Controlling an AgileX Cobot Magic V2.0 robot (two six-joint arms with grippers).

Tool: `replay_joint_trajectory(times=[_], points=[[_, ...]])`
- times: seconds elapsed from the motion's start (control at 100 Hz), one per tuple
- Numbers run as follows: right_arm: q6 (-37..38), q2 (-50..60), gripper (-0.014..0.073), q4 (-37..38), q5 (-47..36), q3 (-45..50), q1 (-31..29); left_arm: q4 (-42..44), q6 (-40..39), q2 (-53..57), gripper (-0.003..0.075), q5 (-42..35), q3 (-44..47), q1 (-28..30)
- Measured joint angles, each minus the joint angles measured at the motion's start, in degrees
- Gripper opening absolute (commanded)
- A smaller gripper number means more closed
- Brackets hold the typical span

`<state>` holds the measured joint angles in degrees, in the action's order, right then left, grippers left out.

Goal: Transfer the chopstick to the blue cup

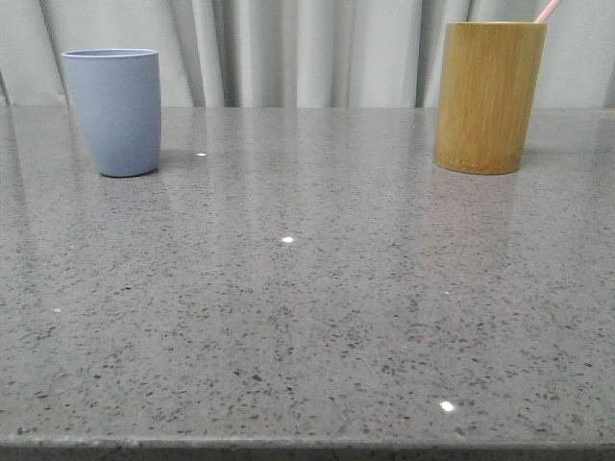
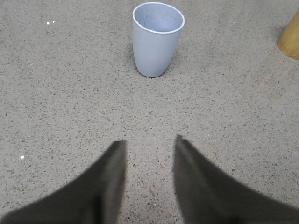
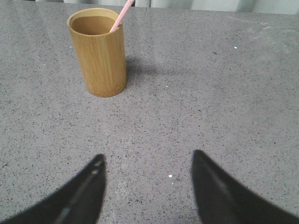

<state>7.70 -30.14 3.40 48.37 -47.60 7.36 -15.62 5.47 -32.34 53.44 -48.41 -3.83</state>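
Cups first, reading across the front view: the blue cup (image 1: 113, 110) stands upright and empty at the far left of the grey speckled table (image 1: 307, 317), and the tan wooden holder (image 1: 487, 96) stands at the far right, well apart from it. My chopstick (image 1: 548, 11) is in that holder, leaning against its rim with only the pink tip poking out above.

On the left wrist view, my left gripper (image 2: 149, 149) hangs over bare table with its fingers spread and nothing between them, the blue cup (image 2: 157, 38) straight ahead. On the right wrist view, my right gripper (image 3: 147, 163) is likewise spread wide and empty, with the holder (image 3: 98, 51) ahead and off to one side and the chopstick (image 3: 121, 15) slanting out of its mouth.

I judge nothing has started, so the step in hand is the reach with the right arm. To do it well I want to line the fingers up across the exposed pink stub above the rim, come in high enough to miss the holder wall, close gently, then lift straight along the stick's lean so the holder doesn't tip
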Motion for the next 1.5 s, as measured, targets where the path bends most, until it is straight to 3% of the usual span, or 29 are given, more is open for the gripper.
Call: replay_joint_trajectory(times=[0.06, 0.11, 0.42, 0.61, 1.09, 1.34, 1.5], points=[[0.00, 0.00, 0.0539, 0.00, 0.00, 0.00, 0.00, 0.00, 0.10, 0.00, 0.0573, 0.13, 0.00, 0.00], [0.00, 0.00, 0.0539, 0.00, 0.00, 0.00, 0.00, 0.00, 0.10, 0.00, 0.0588, 0.13, 0.00, 0.00], [0.00, 0.00, 0.0539, 0.00, 0.00, 0.00, 0.00, -1.62, 0.10, -1.36, 0.0577, -1.53, 0.00, 0.00], [0.00, 0.00, 0.0539, 0.00, -0.26, 0.00, 0.00, -4.30, 2.10, -11.58, 0.0544, -2.36, -4.15, 0.00], [0.00, 0.00, 0.0539, 0.13, -0.74, 0.00, 0.00, -7.60, 8.71, -50.22, 0.0544, -2.82, -33.88, 0.00], [0.00, 0.00, 0.0539, 0.13, -0.74, 0.00, 0.00, -7.60, 8.89, -68.81, 0.0544, 2.90, -49.33, 0.00], [0.00, 0.00, 0.0539, 0.17, -0.74, 0.00, 0.00, -7.60, 8.89, -76.29, 0.0542, 6.01, -53.92, 0.00]])
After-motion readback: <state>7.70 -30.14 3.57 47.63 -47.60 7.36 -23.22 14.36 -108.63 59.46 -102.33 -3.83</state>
